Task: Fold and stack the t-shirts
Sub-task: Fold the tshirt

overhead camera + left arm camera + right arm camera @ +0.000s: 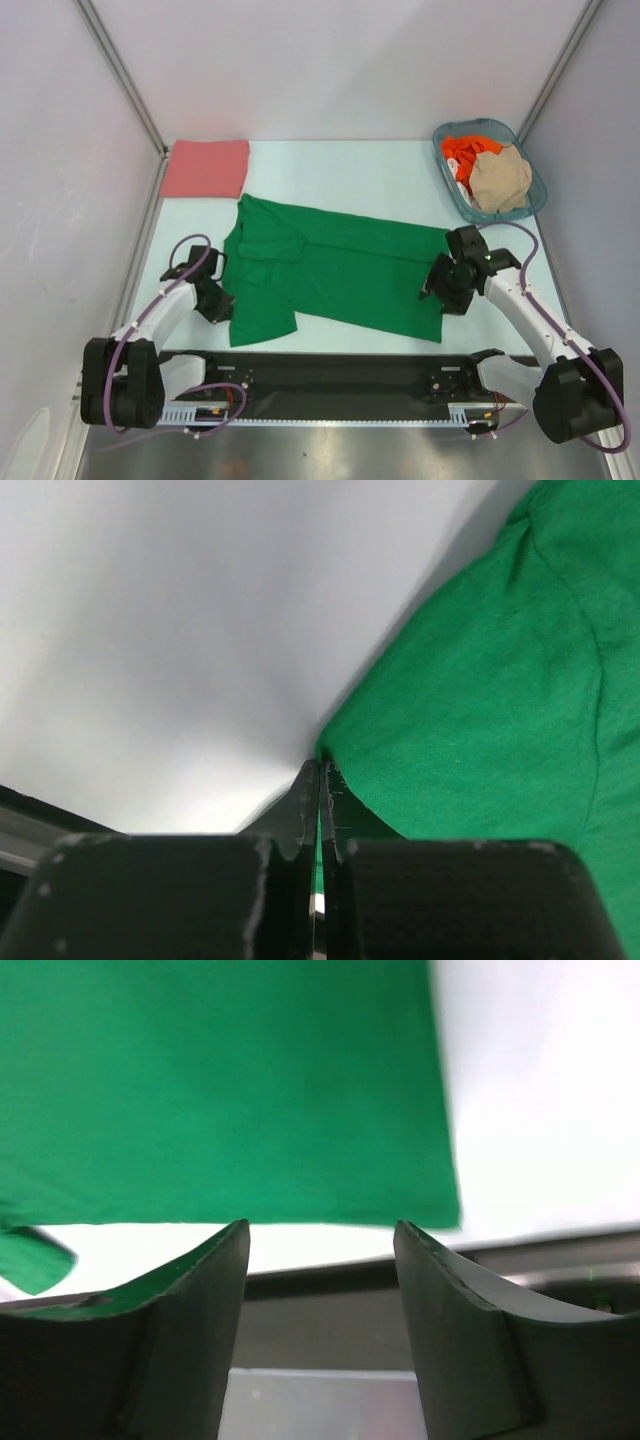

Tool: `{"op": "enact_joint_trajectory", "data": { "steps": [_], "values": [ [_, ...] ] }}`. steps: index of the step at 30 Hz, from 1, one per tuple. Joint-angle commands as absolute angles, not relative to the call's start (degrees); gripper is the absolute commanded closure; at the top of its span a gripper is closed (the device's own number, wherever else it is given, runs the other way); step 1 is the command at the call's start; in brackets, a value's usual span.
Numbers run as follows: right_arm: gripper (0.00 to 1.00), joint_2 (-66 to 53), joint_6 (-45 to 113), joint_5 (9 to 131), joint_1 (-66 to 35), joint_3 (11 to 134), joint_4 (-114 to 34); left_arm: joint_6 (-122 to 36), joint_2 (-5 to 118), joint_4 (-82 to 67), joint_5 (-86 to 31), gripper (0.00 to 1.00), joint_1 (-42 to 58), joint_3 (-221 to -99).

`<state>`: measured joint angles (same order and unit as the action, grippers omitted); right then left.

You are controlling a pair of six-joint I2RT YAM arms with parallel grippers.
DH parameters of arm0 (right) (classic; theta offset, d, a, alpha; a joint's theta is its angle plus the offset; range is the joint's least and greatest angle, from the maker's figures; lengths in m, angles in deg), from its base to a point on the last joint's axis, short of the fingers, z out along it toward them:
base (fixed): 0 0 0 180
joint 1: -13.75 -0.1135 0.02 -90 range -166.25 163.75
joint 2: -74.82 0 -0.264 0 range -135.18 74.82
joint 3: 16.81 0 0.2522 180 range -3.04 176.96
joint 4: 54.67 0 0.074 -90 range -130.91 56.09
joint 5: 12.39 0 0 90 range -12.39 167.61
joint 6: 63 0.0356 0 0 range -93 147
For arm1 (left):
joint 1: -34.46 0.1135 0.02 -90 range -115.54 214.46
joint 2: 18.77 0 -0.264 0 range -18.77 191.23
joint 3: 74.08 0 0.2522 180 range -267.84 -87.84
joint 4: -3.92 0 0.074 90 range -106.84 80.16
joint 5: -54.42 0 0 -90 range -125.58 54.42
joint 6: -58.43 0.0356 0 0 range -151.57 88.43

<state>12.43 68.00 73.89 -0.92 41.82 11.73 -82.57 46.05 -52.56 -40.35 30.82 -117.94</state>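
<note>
- Green shirt (340, 275) spread on table (380, 180): light, limp, likely to sag; pinch it at hem corners.
- Left gripper (320, 775) clamps its left edge; right gripper (320, 1228) gapes empty above right hem.

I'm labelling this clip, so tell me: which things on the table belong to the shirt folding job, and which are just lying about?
Job: green t-shirt, laid out; salmon-pink t-shirt, folded; orange-red t-shirt and beige t-shirt, crumpled in the basket.
Lying about: the basket itself.
</note>
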Motion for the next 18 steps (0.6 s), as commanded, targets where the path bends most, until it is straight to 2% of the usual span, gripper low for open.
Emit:
{"op": "enact_joint_trajectory", "data": {
  "steps": [1,4,6,13,18],
  "values": [
    [0.39,15.66,73.83,72.24,-0.22,38.19,14.72,-81.05,43.91,-50.44,-40.59,1.0,29.98,-118.07],
    [0.46,18.12,76.47,74.97,0.04,35.81,16.91,-80.61,40.13,-51.31,-39.71,1.0,29.19,-118.33],
    [0.58,18.83,78.23,76.2,0.31,32.57,18.5,-80.44,38.45,-52.2,-39.62,1.0,28.92,-119.21],
    [0.58,20.5,81.66,79.98,1.45,27.46,14.73,-80.7,35.37,-53.17,-39.18,1.0,28.66,-120.35],
    [0.61,17.17,83.34,81.92,1.63,26.75,12.88,-80.79,35.81,-52.99,-38.13,1.0,28.57,-121.06]
  ]
}}
